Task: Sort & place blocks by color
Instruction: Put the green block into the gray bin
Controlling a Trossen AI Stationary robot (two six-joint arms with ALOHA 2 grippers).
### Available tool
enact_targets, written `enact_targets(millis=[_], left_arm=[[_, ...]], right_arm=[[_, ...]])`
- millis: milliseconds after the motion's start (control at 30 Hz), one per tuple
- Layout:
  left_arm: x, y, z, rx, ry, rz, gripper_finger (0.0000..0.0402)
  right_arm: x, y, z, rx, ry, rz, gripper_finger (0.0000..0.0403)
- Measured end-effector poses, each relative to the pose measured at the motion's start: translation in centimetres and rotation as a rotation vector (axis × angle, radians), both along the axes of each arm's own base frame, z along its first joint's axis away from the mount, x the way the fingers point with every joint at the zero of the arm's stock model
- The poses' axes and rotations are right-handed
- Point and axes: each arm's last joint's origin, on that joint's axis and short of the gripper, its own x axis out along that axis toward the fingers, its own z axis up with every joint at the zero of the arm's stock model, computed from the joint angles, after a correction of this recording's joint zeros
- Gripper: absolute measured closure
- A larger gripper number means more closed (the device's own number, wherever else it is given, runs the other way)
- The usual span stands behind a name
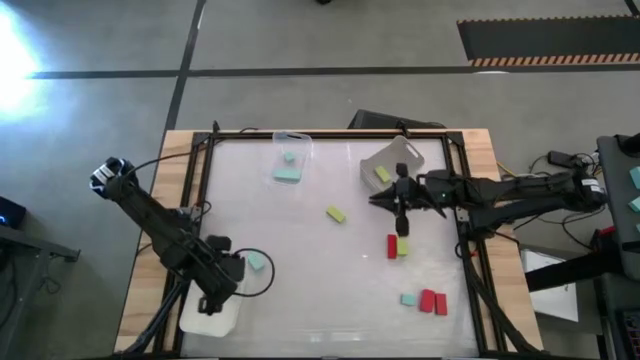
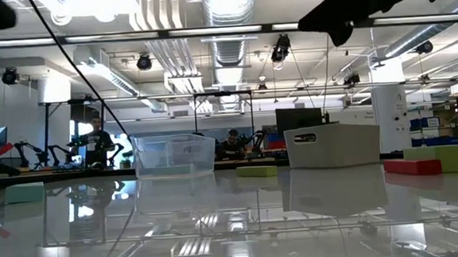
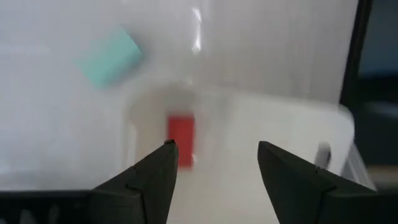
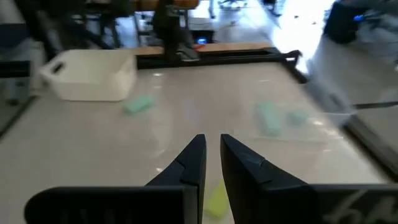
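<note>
The left gripper (image 1: 222,288) hangs over the white tray (image 1: 205,322) at the near left corner of the table (image 1: 300,290), its fingers spread apart and empty; a red block (image 3: 181,139) lies in the tray right below, so this looks like the spot for reds. Just beside that tray a teal block (image 1: 257,262) rests loose on the table. Toward the far middle, two teal blocks (image 1: 288,175) sit in the clear tray (image 1: 291,140), likely the teal spot. A yellow-green block (image 1: 336,214) lies alone mid-table. The tilted tray (image 1: 398,156) at far right holds another yellow-green one (image 1: 382,174). The right gripper (image 1: 400,218) hovers near it with fingers nearly closed and nothing between them, just above a red and yellow-green pair (image 1: 397,246), probably its next pick. Three more, one teal and two red (image 1: 425,300), wait near the front right.
</note>
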Motion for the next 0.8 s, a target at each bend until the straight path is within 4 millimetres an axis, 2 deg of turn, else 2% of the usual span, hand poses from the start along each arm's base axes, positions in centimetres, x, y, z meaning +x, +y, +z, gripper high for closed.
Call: enact_targets(millis=[133,333,533,667,800], left_arm=[[1.3,0.8,2.2,0.080,-0.166,-0.001,0.0197],[3.4,2.4,4.4,0.307,-0.408,-0.132,0.0197],[6.3,3.6,3.8,0.365,-0.596,-0.261,0.0197],[8.2,4.1,2.9,0.339,-0.743,-0.343,0.0197],[9.0,4.4,1.9,0.337,-0.845,-0.352,0.0197]], right_arm=[[0.0,2.1,0.1,0.072,-0.005,0.066,0.0365],[-0.2,5.1,0.5,0.119,-0.015,0.051,0.0365],[0.6,7.4,0.2,0.112,0.013,0.024,0.0365],[2.1,8.1,-0.3,0.074,0.050,-0.008,0.0365],[3.6,8.6,-1.0,0.049,0.092,-0.025,0.0365]])
